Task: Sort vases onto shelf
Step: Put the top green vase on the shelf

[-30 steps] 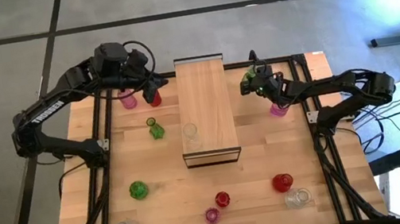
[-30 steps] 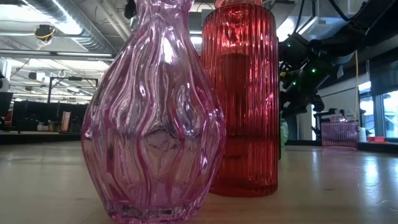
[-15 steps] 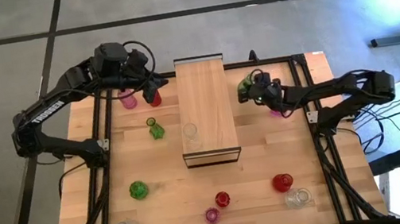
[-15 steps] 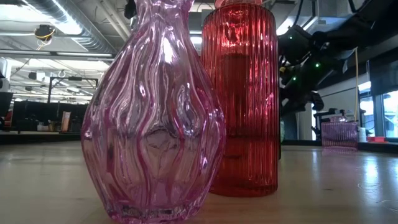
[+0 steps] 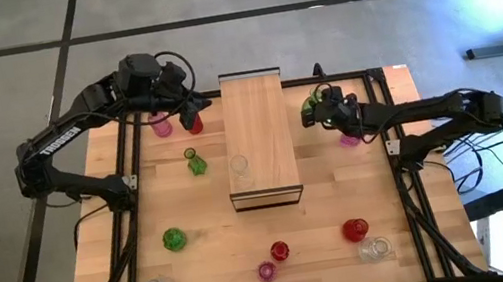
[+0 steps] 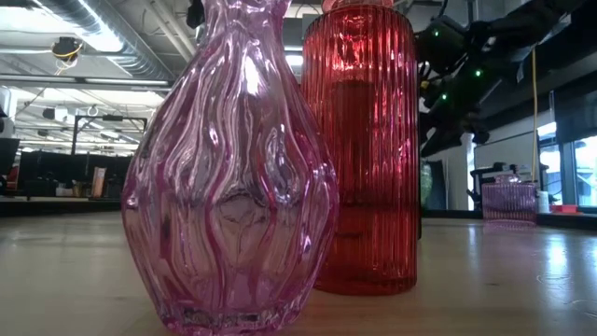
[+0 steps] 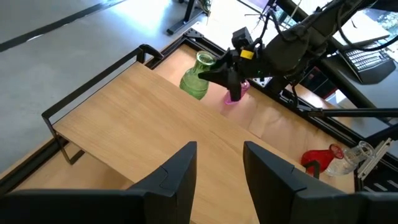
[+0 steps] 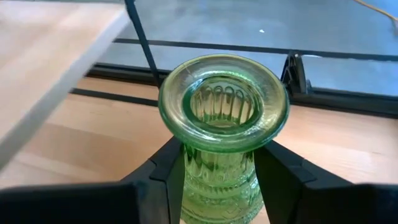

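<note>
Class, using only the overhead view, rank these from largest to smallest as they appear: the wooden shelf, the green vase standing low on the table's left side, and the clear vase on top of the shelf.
1. Long light-wood shelf
2. Round green glass vase
3. Clear glass vase on the shelf, only slightly smaller-looking; it sits nearer the camera, so this ranking is unsure.
</note>
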